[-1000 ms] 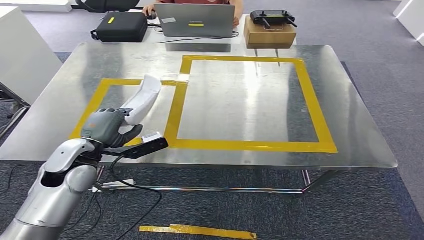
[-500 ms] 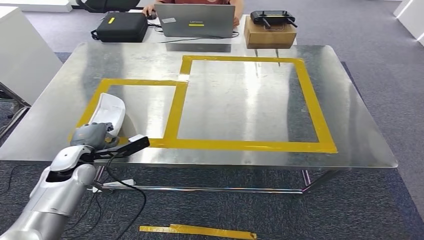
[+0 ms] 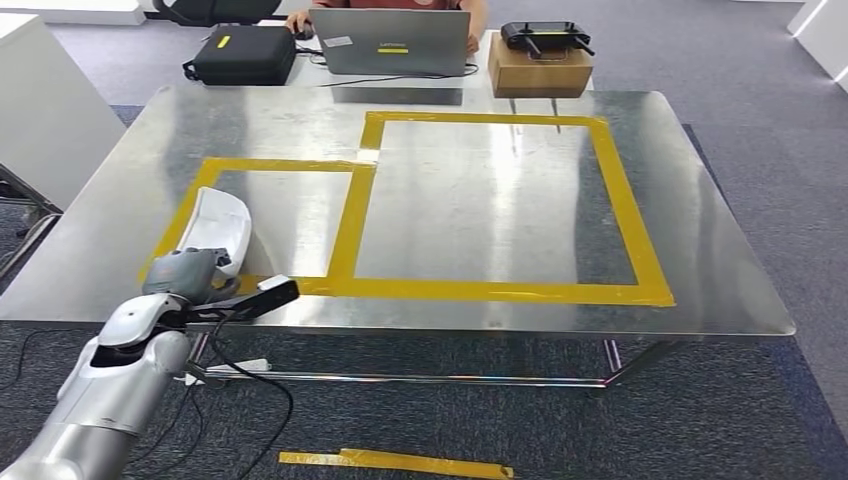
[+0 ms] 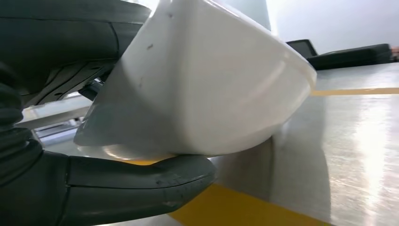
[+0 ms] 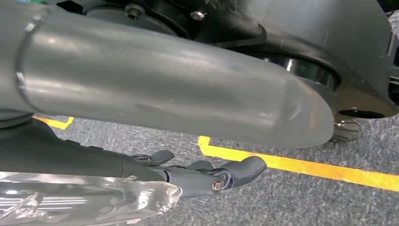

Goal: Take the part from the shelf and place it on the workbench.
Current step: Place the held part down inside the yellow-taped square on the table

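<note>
Left hand [image 3: 185, 270] grips the white part [image 3: 217, 226] at lower left of the table [image 3: 480, 300]; a jerky release could tip it off the edge.

**Right wrist view: hand above taped floor**

The right hand [image 5: 207, 176] hangs over grey carpet [image 5: 291, 202], its dark fingers [image 5: 240, 170] extended side by side and holding nothing. A yellow tape line [image 5: 301, 165] lies on the carpet just beyond the fingertips. A second yellow tape piece [image 5: 56, 123] lies on the carpet, well apart from the first.
</note>
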Action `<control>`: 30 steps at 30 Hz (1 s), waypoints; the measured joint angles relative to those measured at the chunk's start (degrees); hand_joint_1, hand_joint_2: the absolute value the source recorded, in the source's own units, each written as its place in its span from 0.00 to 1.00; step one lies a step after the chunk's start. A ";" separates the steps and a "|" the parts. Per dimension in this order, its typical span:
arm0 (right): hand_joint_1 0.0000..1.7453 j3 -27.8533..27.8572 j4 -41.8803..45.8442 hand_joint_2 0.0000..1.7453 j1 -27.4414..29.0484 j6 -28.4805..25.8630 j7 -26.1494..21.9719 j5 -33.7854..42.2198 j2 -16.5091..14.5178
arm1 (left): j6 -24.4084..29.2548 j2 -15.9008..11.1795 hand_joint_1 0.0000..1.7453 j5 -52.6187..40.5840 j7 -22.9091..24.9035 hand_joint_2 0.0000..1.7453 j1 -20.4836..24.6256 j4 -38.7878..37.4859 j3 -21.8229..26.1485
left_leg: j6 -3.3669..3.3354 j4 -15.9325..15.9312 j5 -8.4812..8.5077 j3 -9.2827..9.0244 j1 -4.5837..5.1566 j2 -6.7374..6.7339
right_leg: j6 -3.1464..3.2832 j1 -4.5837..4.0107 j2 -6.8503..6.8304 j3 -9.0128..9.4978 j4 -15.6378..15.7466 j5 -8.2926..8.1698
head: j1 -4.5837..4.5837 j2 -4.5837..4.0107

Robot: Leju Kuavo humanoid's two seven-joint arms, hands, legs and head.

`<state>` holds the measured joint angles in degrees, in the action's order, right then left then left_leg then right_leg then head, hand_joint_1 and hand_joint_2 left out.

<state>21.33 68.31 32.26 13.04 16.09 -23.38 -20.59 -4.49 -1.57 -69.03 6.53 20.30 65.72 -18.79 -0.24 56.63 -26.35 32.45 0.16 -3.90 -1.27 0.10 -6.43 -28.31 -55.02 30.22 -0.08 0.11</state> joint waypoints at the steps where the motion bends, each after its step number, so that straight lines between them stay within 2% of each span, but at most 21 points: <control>1: 0.00 0.00 0.05 0.00 0.01 0.40 -0.29 -0.39 0.00 | 0.20 0.04 1.00 0.05 -0.88 1.00 0.00 0.02 -0.55 | 0.00 0.00 0.00 0.00 0.00 0.01 | 0.00 0.00 -0.02 -0.01 0.00 0.00 | 0.01 0.00; 14: 0.00 0.01 0.09 0.00 -0.09 2.35 -1.97 -2.69 0.00 | 2.47 1.45 1.00 3.17 -6.84 1.00 0.14 1.38 -8.19 | 0.00 0.00 -0.01 0.01 0.01 0.02 | -0.01 0.01 -0.01 -0.01 0.00 0.00 | -0.01 0.00; 21: 0.00 0.29 -0.28 0.00 -0.76 3.38 -3.48 -4.82 0.00 | 2.77 1.78 1.00 4.51 -7.86 1.00 0.27 1.94 -11.73 | 0.00 0.00 0.00 0.01 0.01 0.01 | -0.01 0.00 0.02 0.14 0.00 -0.01 | 0.01 0.00; 25: 0.00 0.54 -0.50 0.00 -0.99 3.53 -3.67 -5.13 0.00 | 2.85 1.64 0.00 4.79 -7.90 1.00 0.27 2.17 -12.45 | 0.00 0.00 0.00 0.03 0.00 0.01 | -0.01 0.00 0.02 0.33 0.00 -0.01 | -0.01 0.00; 26: 0.00 0.58 -0.52 0.00 -1.01 3.51 -3.65 -5.17 0.00 | 2.86 1.61 0.00 4.92 -7.81 1.00 0.26 2.24 -12.53 | 0.00 0.00 0.00 0.03 0.00 0.00 | -0.01 0.00 0.02 0.36 0.00 -0.01 | -0.01 0.00; 30: 0.00 0.78 -0.75 0.00 -1.26 3.43 -3.69 -5.52 0.00 | 2.16 1.54 0.00 6.00 -5.06 0.00 0.26 2.39 -12.44 | 0.00 0.00 0.00 0.04 0.00 0.00 | -0.01 0.00 0.03 0.44 -0.01 -0.01 | 0.00 0.00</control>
<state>22.11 67.57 31.00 16.47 12.39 -28.91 -20.59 -2.32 -0.04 -63.03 1.47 20.56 68.11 -31.23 -0.25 56.64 -26.35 32.49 0.17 -3.90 -1.28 0.10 -6.40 -27.87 -55.03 30.21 -0.08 0.11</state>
